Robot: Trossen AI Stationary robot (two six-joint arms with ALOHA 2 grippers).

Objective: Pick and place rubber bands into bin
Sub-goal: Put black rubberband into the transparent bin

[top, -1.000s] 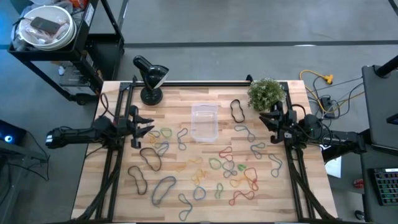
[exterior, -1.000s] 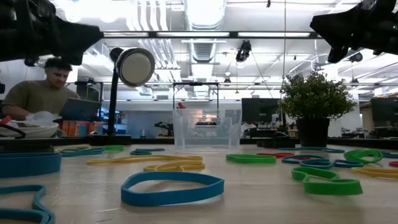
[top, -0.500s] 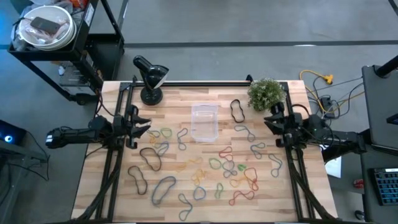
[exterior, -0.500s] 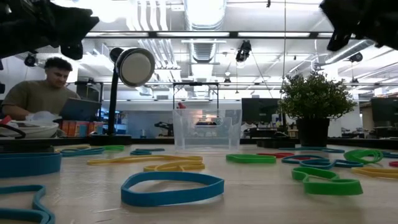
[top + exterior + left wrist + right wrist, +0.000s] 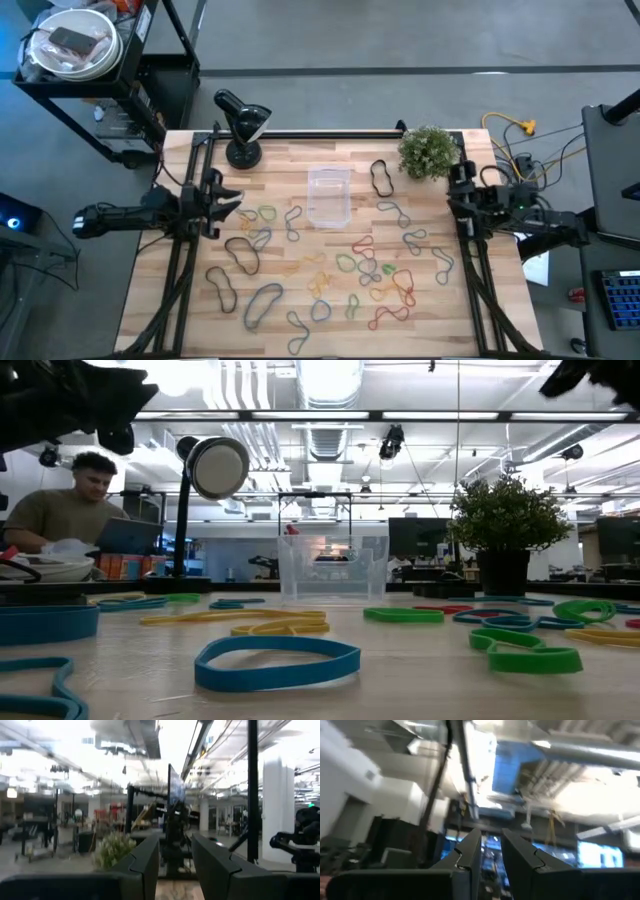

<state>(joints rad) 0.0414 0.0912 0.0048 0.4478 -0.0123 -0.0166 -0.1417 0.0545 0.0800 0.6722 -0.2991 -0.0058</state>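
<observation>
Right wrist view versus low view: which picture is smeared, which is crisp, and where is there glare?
Right wrist view: smeared, ceiling streaked behind the right gripper. Low view: crisp on the near blue rubber band; bright ceiling glare; the clear plastic bin shows the room through it.

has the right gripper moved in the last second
Yes. In the high view the right gripper has pulled back from the table toward its right edge, away from the bin.
</observation>
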